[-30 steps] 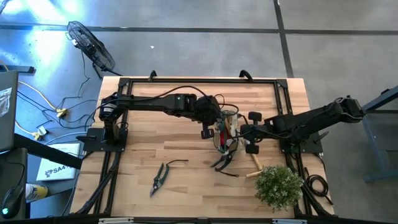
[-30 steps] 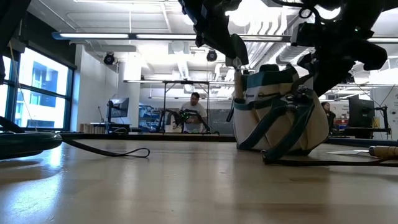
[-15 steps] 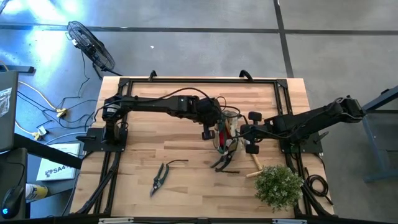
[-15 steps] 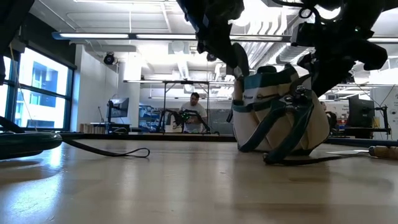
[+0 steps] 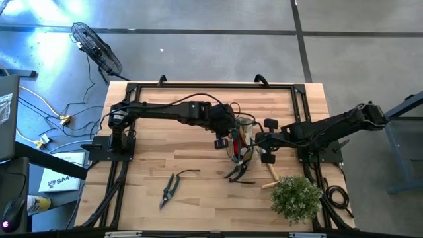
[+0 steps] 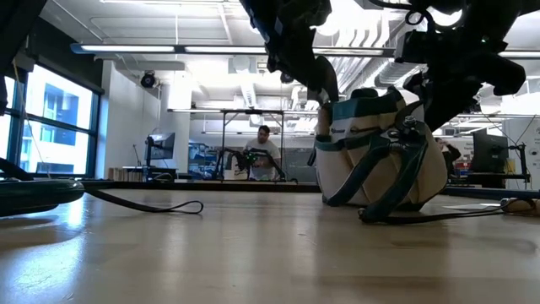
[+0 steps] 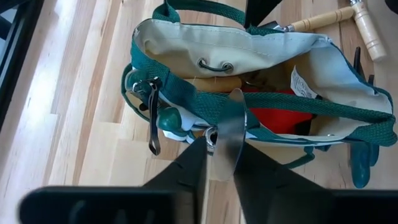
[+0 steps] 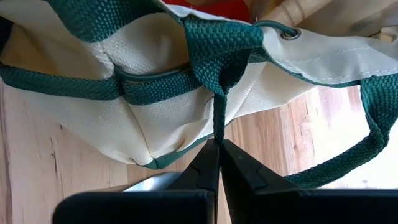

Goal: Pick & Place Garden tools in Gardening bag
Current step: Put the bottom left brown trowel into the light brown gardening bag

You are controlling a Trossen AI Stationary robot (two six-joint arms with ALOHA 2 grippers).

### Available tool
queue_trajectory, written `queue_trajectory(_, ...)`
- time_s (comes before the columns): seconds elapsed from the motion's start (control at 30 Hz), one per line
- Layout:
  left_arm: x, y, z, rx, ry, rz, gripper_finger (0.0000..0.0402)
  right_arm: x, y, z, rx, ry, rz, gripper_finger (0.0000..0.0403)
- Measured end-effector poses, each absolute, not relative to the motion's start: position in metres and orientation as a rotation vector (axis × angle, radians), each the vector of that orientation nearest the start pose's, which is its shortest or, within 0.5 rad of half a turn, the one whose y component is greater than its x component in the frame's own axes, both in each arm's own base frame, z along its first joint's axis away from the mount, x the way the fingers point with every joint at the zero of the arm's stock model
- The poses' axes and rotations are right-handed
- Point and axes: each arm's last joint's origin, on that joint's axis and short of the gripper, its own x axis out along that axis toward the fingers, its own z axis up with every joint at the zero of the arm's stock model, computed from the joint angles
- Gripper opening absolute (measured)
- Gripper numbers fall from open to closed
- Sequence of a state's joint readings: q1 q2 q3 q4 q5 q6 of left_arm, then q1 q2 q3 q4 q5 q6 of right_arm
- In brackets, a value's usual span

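Observation:
The gardening bag (image 5: pixel 244 127) stands open mid-table on its base and also shows in the low view (image 6: pixel 380 165). A red glove (image 7: pixel 273 115) and a wooden handle (image 7: pixel 214 83) lie inside it. My left gripper (image 7: pixel 217 140) is above the bag's left rim, slightly open around a trowel's shiny blade (image 7: pixel 227 121). My right gripper (image 8: pixel 217 144) is at the bag's right side, shut on a green strap. Dark shears (image 5: pixel 170 190) lie on the table near the front, and another pair (image 5: pixel 238 173) lies just in front of the bag. My left gripper has the flat metal blade (image 7: pixel 225 149) between its two fingers, coming from above and pointing down. The blade reaches past the fingertips over the bag's green rim strap (image 7: pixel 280 102). The rest of the tool is hidden, so I cannot tell where its handle is. My right gripper pinches a dark green webbing strap (image 8: pixel 218 127) on the bag's outer wall between its two fingers. The fingers come steeply down from the table's right side. The strap runs straight from the fingertips up to the rim, and the bag stays standing on the table.
Wooden-handled tools (image 5: pixel 271 173) lie right of the bag's front and also show in the left wrist view (image 7: pixel 323 18). The bushy green plant (image 5: pixel 295 196) stands at the front right corner. A shears' cord loop (image 6: pixel 152 205) lies on the tabletop at left.
My left gripper has gone a little down and toward the bag's rim with the blade still in its fingers. My right gripper has kept hold of the strap. The bag has stayed where it was.

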State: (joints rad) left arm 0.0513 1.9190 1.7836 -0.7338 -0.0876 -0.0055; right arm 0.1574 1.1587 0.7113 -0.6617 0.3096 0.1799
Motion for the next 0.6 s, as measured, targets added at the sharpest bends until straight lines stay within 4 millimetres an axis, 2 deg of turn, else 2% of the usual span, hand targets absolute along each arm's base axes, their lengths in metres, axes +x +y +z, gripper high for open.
queue_trajectory(0.37,0.4234,0.0247,0.3052,0.011,0.857,0.143,0.0193,0.2025,0.0232,0.2081,-0.094,1.061,-0.23,0.0003)
queue_trajectory(0.6,0.4245,0.0248,0.3064,0.011,0.84,0.146,0.0237,0.2025,0.0233,0.2082,-0.092,1.06,-0.228,0.0003)
